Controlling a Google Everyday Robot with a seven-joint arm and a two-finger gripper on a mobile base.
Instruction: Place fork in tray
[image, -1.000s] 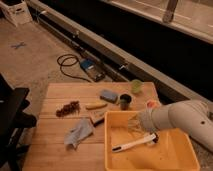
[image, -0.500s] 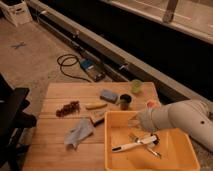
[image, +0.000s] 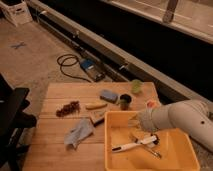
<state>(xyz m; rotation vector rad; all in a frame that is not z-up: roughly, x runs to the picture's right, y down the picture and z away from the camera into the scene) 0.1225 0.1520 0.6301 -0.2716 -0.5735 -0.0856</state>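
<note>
Hovering over the tray's (image: 181, 151) back edge was the gripper (image: 135, 121), open or closed I could not tell, fork (image: 152, 152) lay inside the tray at the gripper's 5 o'clock, just beside the white-handled utensil (image: 131, 145).

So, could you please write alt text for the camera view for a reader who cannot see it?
A white robot arm reaches from the right, its claw over the back of a yellow tray where a thin fork lies beside a white-handled utensil. The tray sits on a wooden table with a blue-grey cloth, a dark cup and a green cup.
</note>
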